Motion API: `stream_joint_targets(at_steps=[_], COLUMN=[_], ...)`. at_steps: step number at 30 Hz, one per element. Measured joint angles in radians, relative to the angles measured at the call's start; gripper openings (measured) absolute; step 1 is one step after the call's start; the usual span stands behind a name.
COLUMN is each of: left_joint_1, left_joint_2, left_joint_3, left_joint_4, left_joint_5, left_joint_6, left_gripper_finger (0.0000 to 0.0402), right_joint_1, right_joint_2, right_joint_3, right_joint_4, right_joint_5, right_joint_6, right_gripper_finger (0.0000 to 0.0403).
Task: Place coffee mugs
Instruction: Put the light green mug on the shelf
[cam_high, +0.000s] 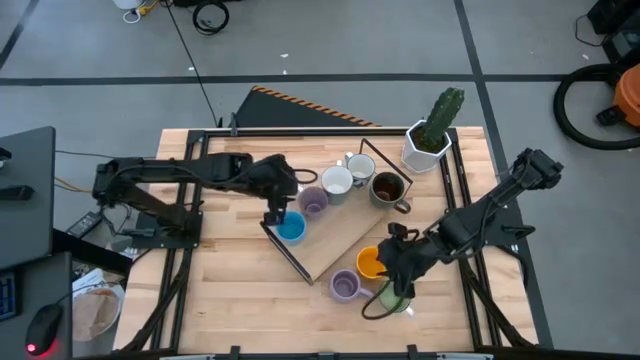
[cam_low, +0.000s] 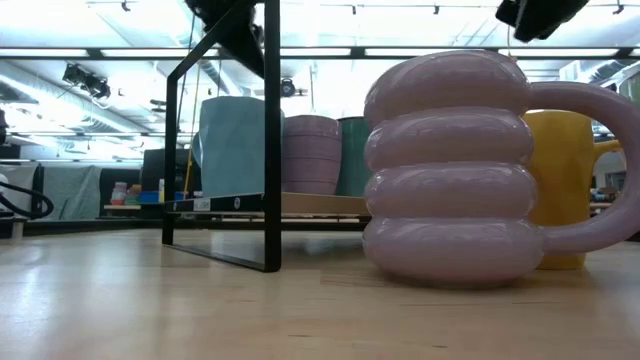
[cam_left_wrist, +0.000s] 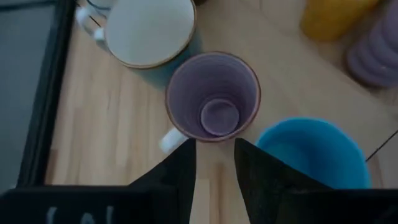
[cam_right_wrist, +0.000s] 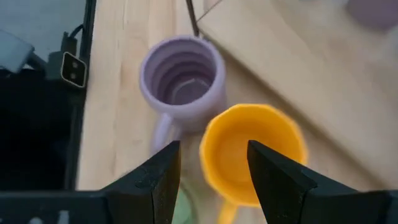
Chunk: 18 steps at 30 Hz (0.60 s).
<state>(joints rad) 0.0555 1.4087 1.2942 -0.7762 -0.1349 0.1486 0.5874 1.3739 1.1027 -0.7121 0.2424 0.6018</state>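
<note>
On the wooden board (cam_high: 335, 240) stand the blue mug (cam_high: 291, 229), a purple mug (cam_high: 313, 201), the white mug (cam_high: 337, 180), the steel mug (cam_high: 360, 168) and the brown mug (cam_high: 388, 188). The orange mug (cam_high: 370, 262), the ribbed lavender mug (cam_high: 345, 286) and the green mug (cam_high: 392, 298) stand on the table at the board's near edge. My left gripper (cam_left_wrist: 214, 163) is open and hovers beside the purple mug (cam_left_wrist: 214, 96) and blue mug (cam_left_wrist: 311, 152). My right gripper (cam_right_wrist: 211, 163) is open over the orange mug's rim (cam_right_wrist: 208, 140), one finger on either side of its wall.
A thin black metal frame (cam_low: 270, 140) rises from the board's left corner. The white faceted pot with a cactus (cam_high: 430, 140) stands at the table's far right. Bare wood lies on the table's near left (cam_high: 230, 290). In the low view the lavender mug (cam_low: 450, 170) fills the foreground.
</note>
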Motion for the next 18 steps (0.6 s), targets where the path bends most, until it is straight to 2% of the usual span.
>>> stream_joint_targets(at_steps=[8, 12, 18], left_joint_1=[0.003, 0.002, 0.003], left_joint_2=[-0.149, -0.195, -0.226], left_joint_3=[-0.189, -0.245, -0.250], left_joint_4=[0.175, 0.231, 0.275], left_joint_5=[0.001, 0.003, 0.001], left_joint_6=[0.019, 0.015, -0.015], left_gripper_finger=[0.0117, 0.0117, 0.0117], right_joint_1=[0.063, 0.109, 0.154], right_joint_2=[0.175, 0.252, 0.398], right_joint_3=[0.164, 0.274, 0.427], right_joint_4=[-0.192, -0.276, -0.367], right_joint_5=[-0.154, -0.152, -0.133], right_joint_6=[0.234, 0.309, 0.403], right_gripper_finger=[0.0191, 0.0191, 0.0191])
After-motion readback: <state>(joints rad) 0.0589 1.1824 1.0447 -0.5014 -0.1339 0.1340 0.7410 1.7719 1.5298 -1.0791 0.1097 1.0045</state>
